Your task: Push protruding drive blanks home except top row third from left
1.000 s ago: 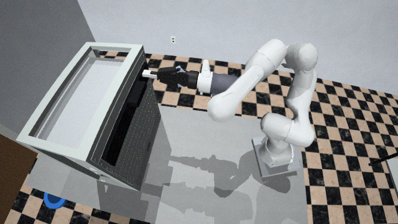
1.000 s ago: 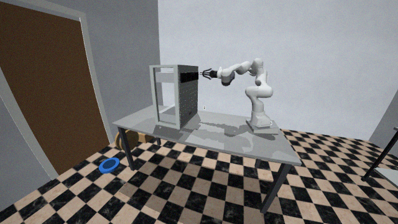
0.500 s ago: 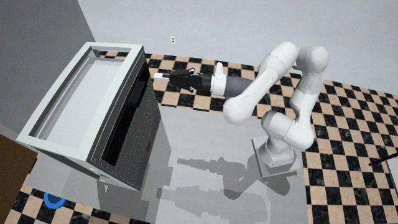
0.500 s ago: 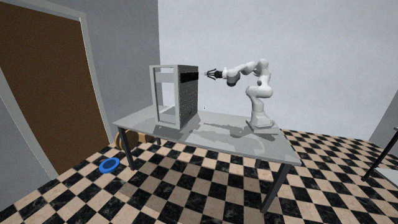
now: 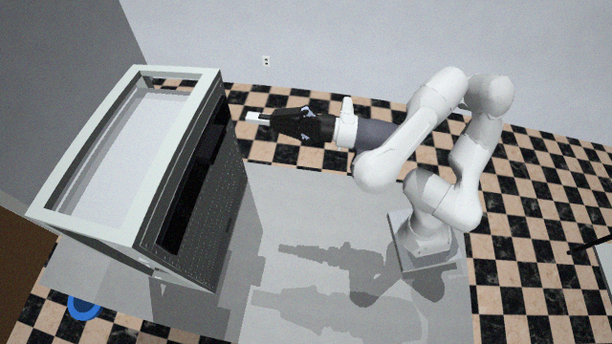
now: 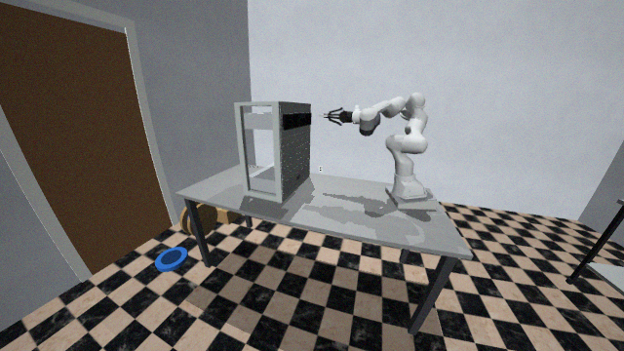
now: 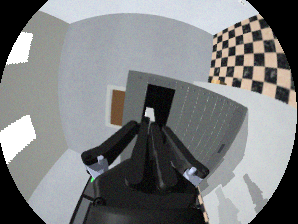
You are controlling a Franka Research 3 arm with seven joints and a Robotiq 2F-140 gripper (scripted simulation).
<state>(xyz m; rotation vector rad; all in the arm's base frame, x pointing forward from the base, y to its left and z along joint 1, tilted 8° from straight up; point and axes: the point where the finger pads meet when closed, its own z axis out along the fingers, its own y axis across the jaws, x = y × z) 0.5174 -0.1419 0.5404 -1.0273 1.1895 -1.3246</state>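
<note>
We see our claw (image 5: 258,118) (image 6: 324,116) (image 7: 148,113) clenched, with nothing between its pale fingertips (image 5: 255,118), and standing apart from the front of the rack (image 5: 129,234) (image 6: 278,146) (image 7: 134,95). The rack stands upright on the grey surface (image 5: 306,210) (image 6: 273,213), across from the arm (image 5: 421,115) (image 6: 407,143). Near its top, the dark front of the storage chassis (image 5: 191,196) (image 6: 296,120) (image 7: 162,97) faces our arm — in the wrist view, the fingertips overlap it. The drive blanks are too dark for us to tell apart, so we cannot tell which of the 4 stand out. On the checkered floor lies 1 blue ring (image 5: 72,310) (image 6: 162,266).
</note>
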